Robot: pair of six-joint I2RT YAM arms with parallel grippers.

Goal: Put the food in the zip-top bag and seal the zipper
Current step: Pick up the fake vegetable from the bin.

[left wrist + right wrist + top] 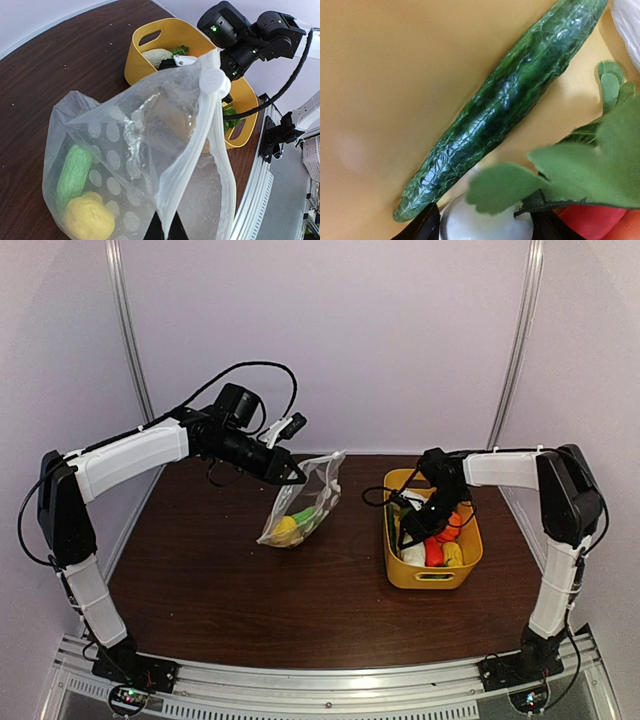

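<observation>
Table [200,580]: is carrying the yellow basket [432,578] on the right and the lower end of the zip-top bag [305,502] near the middle, well apart.
Zip-top bag: is hanging tilted from its upper edge, mouth facing the basket; it is sagging, so the opening is looking narrow.
Left gripper [162,227]: is pinching the bag's edge with its fingers fully closed; it should be lifting and pulling that edge taut so the mouth gapes.
Right gripper [412,532]: is reaching down into the basket, fingers standing apart on either side of a white piece [480,222]; I cannot tell whether they are pressing on it.
Food: a yellow piece [90,215] and a green piece [74,170] are lying in the bag's bottom; a cucumber [505,105], leafy green, red and orange pieces are waiting in the basket.
Advice: the right fingers should be closing squarely on the white body, not the leaves, then lifting straight up clear of the basket wall.
Zipper [212,145]: is standing unsealed along the mouth.
Slider tab [213,81]: is sitting at the top end, out of the way.
</observation>
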